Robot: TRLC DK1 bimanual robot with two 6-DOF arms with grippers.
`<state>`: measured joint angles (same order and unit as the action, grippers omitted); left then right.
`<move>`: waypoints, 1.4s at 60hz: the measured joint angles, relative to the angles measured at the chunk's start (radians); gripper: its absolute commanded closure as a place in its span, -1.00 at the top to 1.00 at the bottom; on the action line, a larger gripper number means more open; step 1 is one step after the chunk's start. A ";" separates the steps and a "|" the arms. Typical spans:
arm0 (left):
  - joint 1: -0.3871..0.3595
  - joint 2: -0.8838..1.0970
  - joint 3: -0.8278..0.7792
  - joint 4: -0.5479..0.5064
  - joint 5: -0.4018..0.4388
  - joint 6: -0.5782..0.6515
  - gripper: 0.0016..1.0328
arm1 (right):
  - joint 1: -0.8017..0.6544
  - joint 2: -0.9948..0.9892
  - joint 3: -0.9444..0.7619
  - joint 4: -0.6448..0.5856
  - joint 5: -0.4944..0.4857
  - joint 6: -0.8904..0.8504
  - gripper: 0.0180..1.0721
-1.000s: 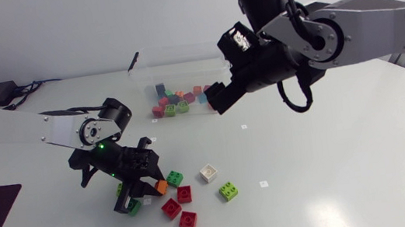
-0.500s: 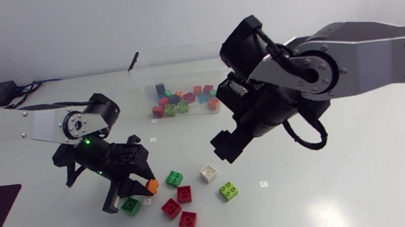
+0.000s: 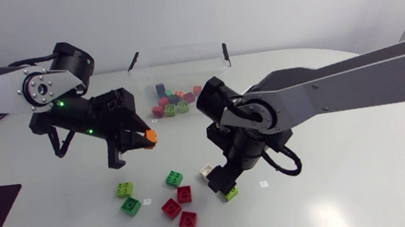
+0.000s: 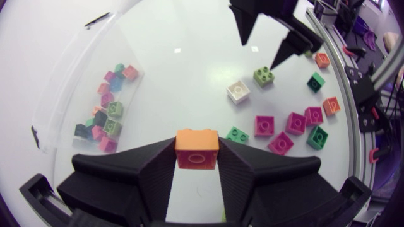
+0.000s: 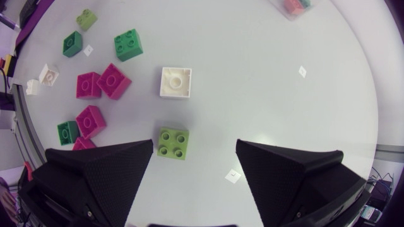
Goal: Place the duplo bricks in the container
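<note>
Two grippers show: left gripper (image 4: 197, 157) is clamped on one orange brick (image 4: 197, 149) at its fingertips, hollow underside toward the wrist camera and studs hidden on the far face. Its footprint looks square, so there's no long axis to call, and the clear container (image 4: 60, 107) of mixed bricks sits ahead and off to one side of that gripper. Right gripper (image 5: 195, 146) is spread wide and holds nothing, with the lime brick (image 5: 173, 143) studs-up between its fingers close to one and the white brick (image 5: 175, 82) hollow-side-up ahead; small white tags (image 5: 233, 176) on the table (image 5: 271, 82) have print too small to read.
</note>
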<state>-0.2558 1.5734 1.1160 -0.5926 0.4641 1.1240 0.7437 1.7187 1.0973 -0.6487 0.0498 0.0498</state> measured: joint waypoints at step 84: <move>0.034 0.401 0.577 0.450 -0.208 -0.803 -0.68 | 0.038 0.037 -0.039 0.030 -0.045 0.025 -0.42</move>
<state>-0.2218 1.9739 1.6932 -0.1429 0.2565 0.3206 0.7815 1.7561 1.0580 -0.6186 0.0044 0.0746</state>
